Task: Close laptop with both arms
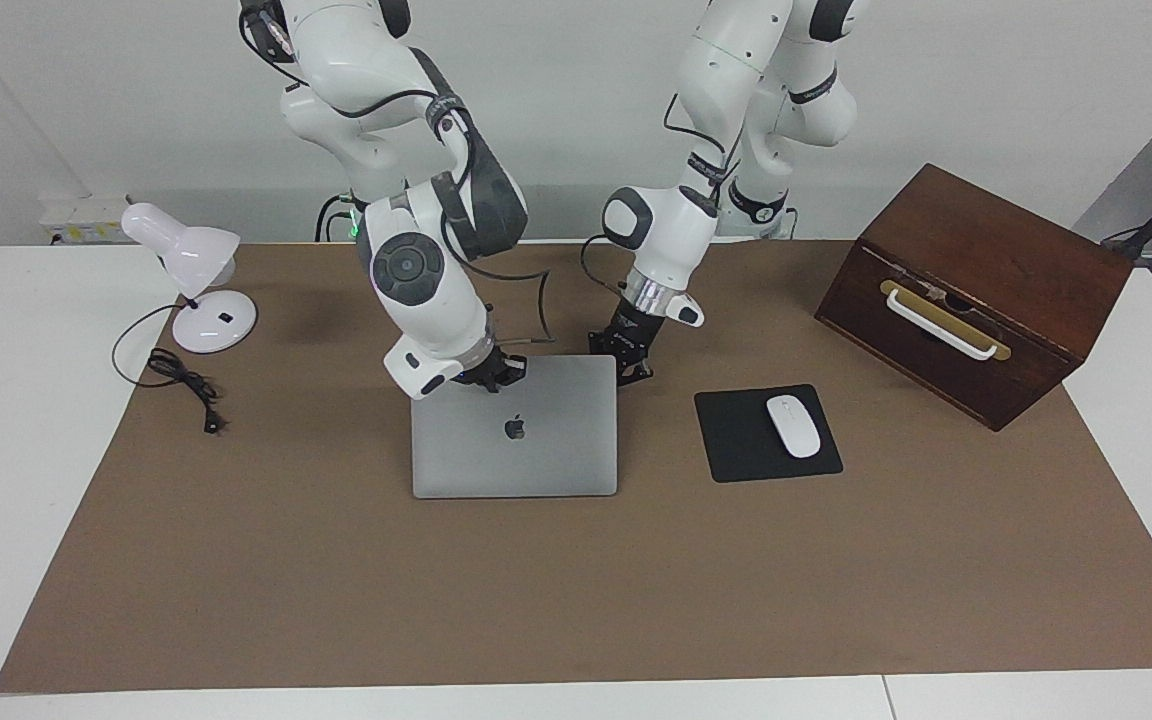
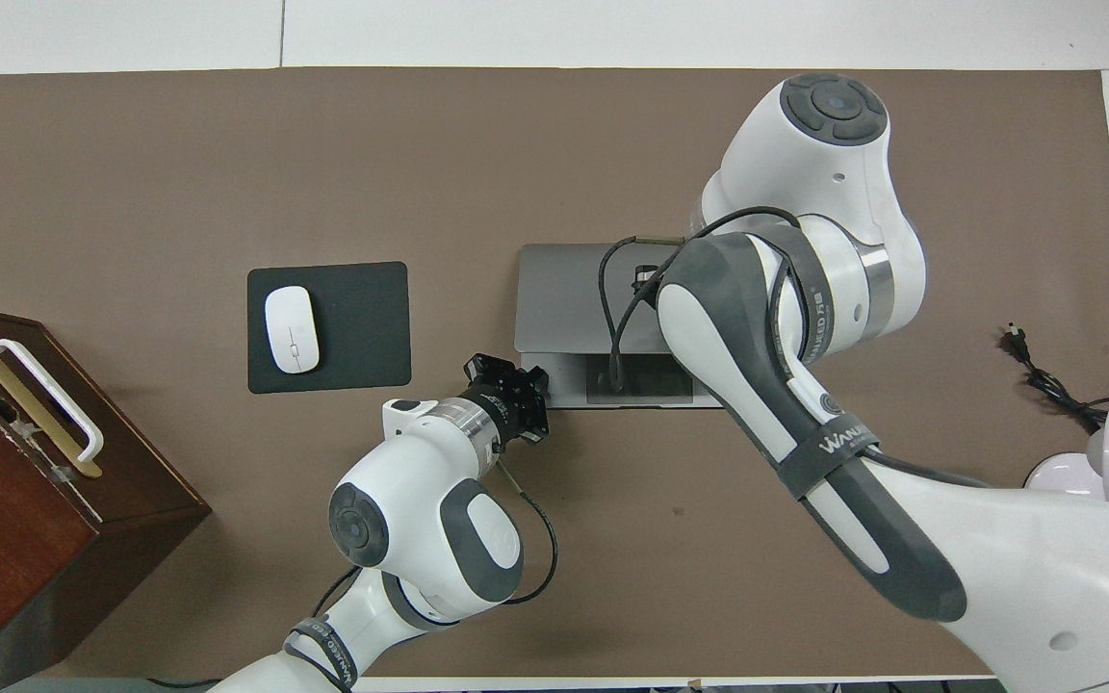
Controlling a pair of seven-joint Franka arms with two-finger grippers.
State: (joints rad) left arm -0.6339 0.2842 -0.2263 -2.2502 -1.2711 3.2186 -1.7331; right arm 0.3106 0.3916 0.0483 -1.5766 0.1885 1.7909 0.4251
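The silver-grey laptop (image 1: 516,440) (image 2: 564,298) stands in the middle of the brown mat with its lid tipped far down; the apple logo faces away from the robots. In the overhead view only a strip of the base with the trackpad (image 2: 641,383) shows under the lid. My right gripper (image 1: 499,374), shut, rests on the lid's upper edge; its own forearm hides it from above. Shut as well, my left gripper (image 1: 633,372) (image 2: 524,383) sits low by the laptop's corner at the left arm's end, holding nothing.
A black mouse pad (image 1: 736,440) (image 2: 362,327) with a white mouse (image 1: 794,426) (image 2: 292,329) lies beside the laptop toward the left arm's end. A brown wooden box (image 1: 976,290) (image 2: 25,462) stands past it. A white desk lamp (image 1: 191,270) and its cable (image 1: 181,380) sit at the right arm's end.
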